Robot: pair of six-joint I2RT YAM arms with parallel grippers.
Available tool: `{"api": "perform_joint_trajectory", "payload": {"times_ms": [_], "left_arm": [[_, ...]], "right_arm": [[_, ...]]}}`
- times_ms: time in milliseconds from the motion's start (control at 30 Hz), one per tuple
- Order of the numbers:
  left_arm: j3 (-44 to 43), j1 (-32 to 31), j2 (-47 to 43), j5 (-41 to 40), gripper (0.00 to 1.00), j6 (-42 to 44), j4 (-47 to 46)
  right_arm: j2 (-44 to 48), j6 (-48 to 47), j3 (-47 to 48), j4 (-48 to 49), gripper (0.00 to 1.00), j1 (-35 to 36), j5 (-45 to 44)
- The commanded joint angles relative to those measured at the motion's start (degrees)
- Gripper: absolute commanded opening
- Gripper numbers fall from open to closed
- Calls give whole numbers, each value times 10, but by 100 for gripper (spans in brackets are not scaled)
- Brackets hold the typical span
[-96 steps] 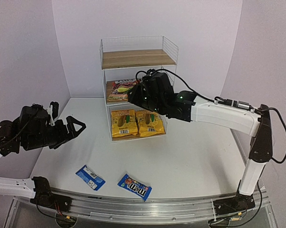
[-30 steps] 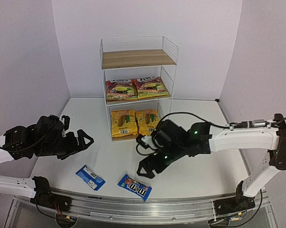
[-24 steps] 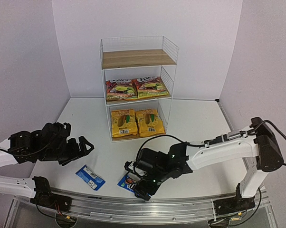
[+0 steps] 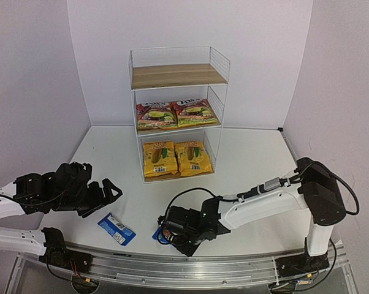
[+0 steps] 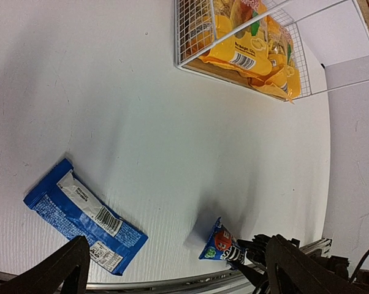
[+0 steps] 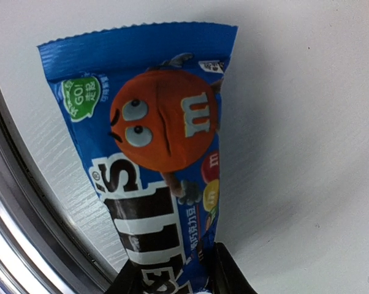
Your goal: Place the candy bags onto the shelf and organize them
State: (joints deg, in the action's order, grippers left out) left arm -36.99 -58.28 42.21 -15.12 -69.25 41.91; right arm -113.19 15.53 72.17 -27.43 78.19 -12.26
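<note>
Right tool (image 4: 179, 229) has dropped from the shelf (image 4: 178, 75) to the counter's (image 4: 252, 159) near edge, pinching one end of a blue packet (image 6: 154, 153). It is probably light, floppy and slippery; the crimped seam looks the surest hold.

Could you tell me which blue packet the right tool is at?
The orange-character packet, at the right tool; the other blue packet lies untouched.

My gripper (image 6: 172, 278) has the near end of a blue candy packet (image 6: 154, 122) pinched between its two dark fingers (image 6: 228, 274), one on each side edge. There's an orange cartoon candy face on the front, and the crimped far edge points away from me. A white table (image 6: 295, 153) is underneath, with a metal rail (image 6: 25, 233) just off to the left.
</note>
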Motion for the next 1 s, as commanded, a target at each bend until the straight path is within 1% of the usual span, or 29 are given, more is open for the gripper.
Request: {"api": "perform_joint_trajectory", "payload": {"times_ms": [0, 33, 167, 300, 400, 467, 600, 667, 833, 967], "left_arm": [[-3, 0, -8, -7, 100, -13, -4], [-3, 0, -10, -9, 100, -15, -2], [-4, 0, -16, -15, 100, -20, 7], [-7, 0, -16, -20, 100, -22, 11], [-10, 0, -15, -22, 100, -21, 10], [-12, 0, -14, -23, 100, -18, 8], [-16, 0, -10, -25, 100, -17, 8], [-16, 0, -9, -24, 100, -17, 8], [-13, 0, -6, -21, 100, -19, 5], [-14, 0, -2, -20, 100, -16, 1]], "right_arm": [[6, 27, 19, 2, 27, 4, -2], [18, 32, 21, 2, 25, 4, -3], [82, 57, 35, 1, 21, 4, -20], [149, 70, 56, -12, 14, 3, -44], [187, 64, 89, -37, 13, 3, -59], [200, 55, 135, -73, 13, 1, -76], [209, 29, 260, -140, 13, -19, -128], [208, 16, 320, -159, 13, -49, -135], [180, -13, 455, -183, 10, -157, -131], [116, -50, 575, -189, 9, -211, -182]]}}
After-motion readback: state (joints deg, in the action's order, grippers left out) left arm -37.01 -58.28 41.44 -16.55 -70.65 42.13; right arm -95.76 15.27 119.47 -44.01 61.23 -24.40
